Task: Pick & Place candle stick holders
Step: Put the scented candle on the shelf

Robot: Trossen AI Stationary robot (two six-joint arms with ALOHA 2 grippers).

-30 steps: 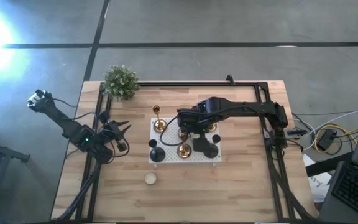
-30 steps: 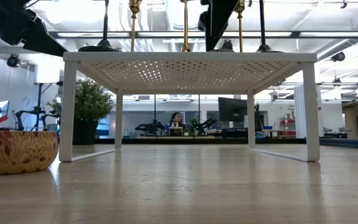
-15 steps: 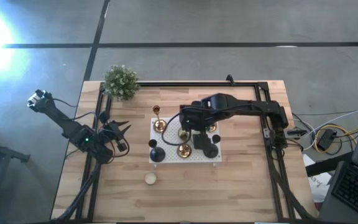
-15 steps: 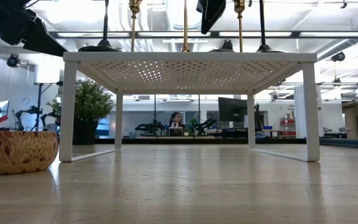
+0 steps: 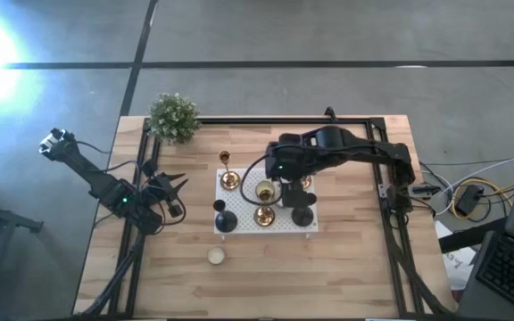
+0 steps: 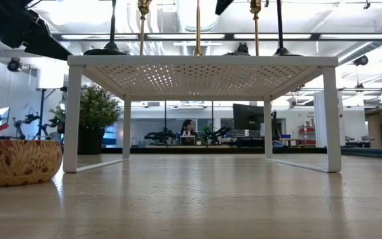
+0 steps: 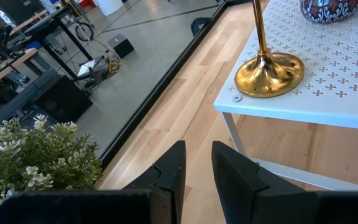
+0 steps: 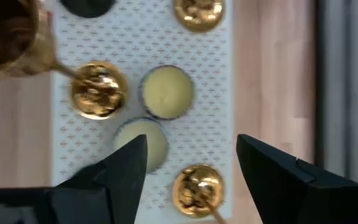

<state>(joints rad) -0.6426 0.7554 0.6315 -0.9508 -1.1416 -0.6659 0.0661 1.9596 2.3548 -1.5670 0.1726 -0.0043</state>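
gold holders: three shiny candle stick holders (image 8: 98, 89) stand on the white rack (image 5: 239, 223), right under the right claw (image 8: 191, 162). each has a round base and a thin tall stem.
black holders: two dark ones (image 5: 225, 219) sit on the same rack, off to the sides of the right claw.
how they feel: they look like hard metal, smooth and slippery. the top is light and the base is heavy, so i think a bump tips one over.
where to grab: the thin stem, low down near the base, looks best. the round base is too wide and flat.
right claw: it hangs over the rack with its two fingers apart and nothing between them.
left claw: it (image 7: 194, 171) waits by the rack's corner high above the tabletop (image 5: 346, 267), fingers close with a small gap, holding nothing. one gold holder stands ahead of it.
what changed: the right claw has pulled up and back from the rack, and its fingers have come closer together. the left arm has not moved.
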